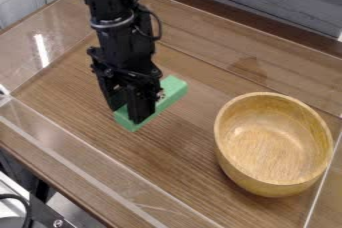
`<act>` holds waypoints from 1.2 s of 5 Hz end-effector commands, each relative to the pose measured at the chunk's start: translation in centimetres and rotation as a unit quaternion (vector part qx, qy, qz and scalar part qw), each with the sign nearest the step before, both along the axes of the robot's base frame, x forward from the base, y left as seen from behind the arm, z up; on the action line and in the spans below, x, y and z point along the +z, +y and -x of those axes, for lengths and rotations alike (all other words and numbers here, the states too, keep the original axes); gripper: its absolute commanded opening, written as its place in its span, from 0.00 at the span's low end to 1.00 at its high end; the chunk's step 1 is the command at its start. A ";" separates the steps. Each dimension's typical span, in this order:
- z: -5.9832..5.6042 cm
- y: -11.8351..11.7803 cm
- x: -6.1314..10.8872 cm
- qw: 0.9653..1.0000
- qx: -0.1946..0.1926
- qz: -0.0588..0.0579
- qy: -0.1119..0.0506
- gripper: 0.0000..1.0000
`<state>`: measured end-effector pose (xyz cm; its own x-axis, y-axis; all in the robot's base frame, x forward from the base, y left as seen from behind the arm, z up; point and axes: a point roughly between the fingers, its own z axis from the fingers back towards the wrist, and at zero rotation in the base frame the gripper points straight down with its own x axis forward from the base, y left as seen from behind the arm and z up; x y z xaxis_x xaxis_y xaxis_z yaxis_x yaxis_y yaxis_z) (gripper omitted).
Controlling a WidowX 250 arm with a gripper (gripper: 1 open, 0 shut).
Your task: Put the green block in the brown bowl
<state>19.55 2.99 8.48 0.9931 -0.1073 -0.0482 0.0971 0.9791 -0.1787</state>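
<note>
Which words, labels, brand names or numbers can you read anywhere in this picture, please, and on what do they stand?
None: no readable text shows in this view.
Green block: plain, no marking.
Bowl: bare wood grain only, no label.
End effector and black arm above it: no legible brand or number; too dark to tell whether any marking is there.
Table: wood grain only.

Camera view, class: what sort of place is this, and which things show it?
Probably a robot lab bench: a black arm with a gripper over a green block, a wooden bowl, and a wood-grain table.
</note>
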 end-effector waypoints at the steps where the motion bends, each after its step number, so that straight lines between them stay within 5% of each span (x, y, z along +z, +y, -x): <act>1: -1.0 0.1 1.6 0.999 0.002 -0.006 -0.033 0.00; 4: -1.2 -0.6 2.0 0.999 0.003 -0.001 -0.041 0.00; 6: -1.8 -7.2 2.3 0.999 -0.027 0.003 -0.045 0.00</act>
